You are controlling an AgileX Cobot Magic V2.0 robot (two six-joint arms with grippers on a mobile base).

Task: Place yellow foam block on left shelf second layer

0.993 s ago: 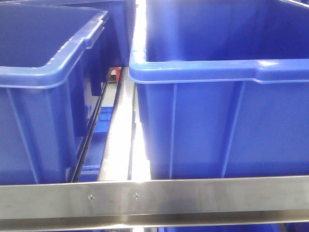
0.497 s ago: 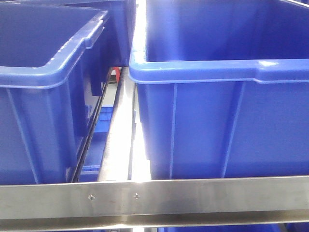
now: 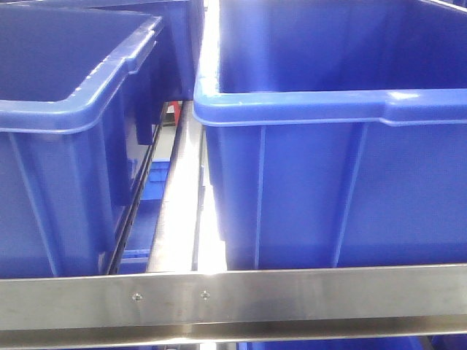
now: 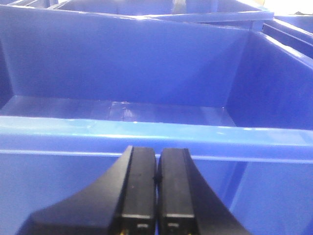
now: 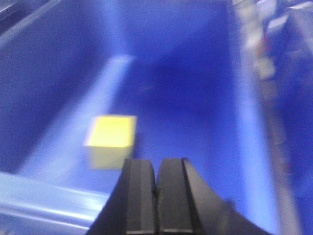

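The yellow foam block (image 5: 111, 139) is sitting on the floor of a blue bin (image 5: 186, 98), just ahead and to the left of the right tool (image 5: 156, 196), whose two black pads are pressed together on nothing. So the block is lying free and not being held; whether this bin is on the left shelf's second layer cannot be told from the blurred right wrist view, so the task may be either finished or barely started. The left tool (image 4: 156, 196) is likewise squeezed together and empty, hanging just in front of the near rim of another blue bin (image 4: 146, 132), whose floor is showing nothing inside. In the front view, two large blue bins (image 3: 328, 182) are standing side by side behind a steel shelf rail (image 3: 233, 295), with a steel divider (image 3: 179, 197) running between them.
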